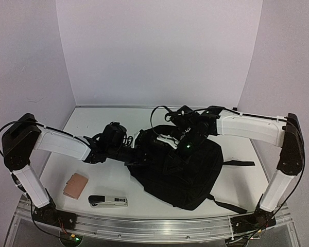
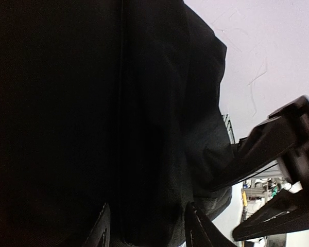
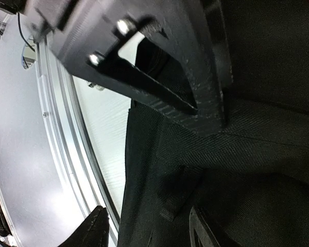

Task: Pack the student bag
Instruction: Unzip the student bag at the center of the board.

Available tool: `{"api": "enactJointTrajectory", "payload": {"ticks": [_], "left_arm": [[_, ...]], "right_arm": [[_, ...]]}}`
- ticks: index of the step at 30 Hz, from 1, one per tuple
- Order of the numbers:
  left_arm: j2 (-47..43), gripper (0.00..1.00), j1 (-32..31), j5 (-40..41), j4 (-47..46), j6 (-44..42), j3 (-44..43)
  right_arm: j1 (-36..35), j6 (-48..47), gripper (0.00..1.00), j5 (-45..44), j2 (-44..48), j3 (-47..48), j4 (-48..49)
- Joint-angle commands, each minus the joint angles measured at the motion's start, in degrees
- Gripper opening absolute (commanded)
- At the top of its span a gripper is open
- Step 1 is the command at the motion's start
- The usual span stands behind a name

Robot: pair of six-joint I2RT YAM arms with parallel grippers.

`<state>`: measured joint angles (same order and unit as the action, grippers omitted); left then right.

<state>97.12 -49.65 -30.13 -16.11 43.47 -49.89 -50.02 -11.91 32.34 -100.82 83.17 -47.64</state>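
Observation:
The student bag (image 1: 185,175), a big black backpack, lies right of the table's middle. My left gripper (image 1: 137,153) reaches in from the left to the bag's upper left edge. In the left wrist view its gripper (image 2: 148,229) stands with fingers apart and a fold of the bag (image 2: 92,103) between them. My right gripper (image 1: 187,141) comes down on the bag's top from the right. In the right wrist view that gripper (image 3: 149,231) is open astride the bag's edge (image 3: 237,170), near a small fabric loop (image 3: 177,198), one finger out over the table.
A pink pencil case (image 1: 75,185) and a black-and-white stapler (image 1: 108,200) lie at the front left. Bag straps (image 1: 239,163) trail to the right. The metal rail (image 1: 154,224) runs along the front edge. White walls enclose the back and sides.

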Motion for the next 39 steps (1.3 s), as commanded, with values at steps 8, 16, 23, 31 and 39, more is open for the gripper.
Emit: {"api": "enactJointTrajectory", "payload": {"ticks": [8,16,23,31,39], "left_arm": [[1.03,0.1,-0.88,-3.86,-11.13,3.32,0.44],[0.44,0.0,-0.88,-3.85,-10.66,3.25,0.35],[-1.58,0.0,-0.79,-0.88,-6.46,1.27,0.72],[-1.88,0.0,1.68,2.48,-2.39,1.5,1.42],[-1.44,0.0,3.4,2.44,-2.53,1.61,1.68]], "right_arm": [[-0.16,0.7,0.5,-1.89,-2.37,-0.23,2.24],[-0.46,0.75,0.32,-6.85,-3.34,0.34,2.64],[-0.3,-0.07,0.0,-11.18,-0.05,-0.05,2.55],[3.87,-0.81,0.0,-15.18,3.15,0.04,2.46],[11.91,-2.67,0.0,-19.61,3.13,0.92,2.53]]}}
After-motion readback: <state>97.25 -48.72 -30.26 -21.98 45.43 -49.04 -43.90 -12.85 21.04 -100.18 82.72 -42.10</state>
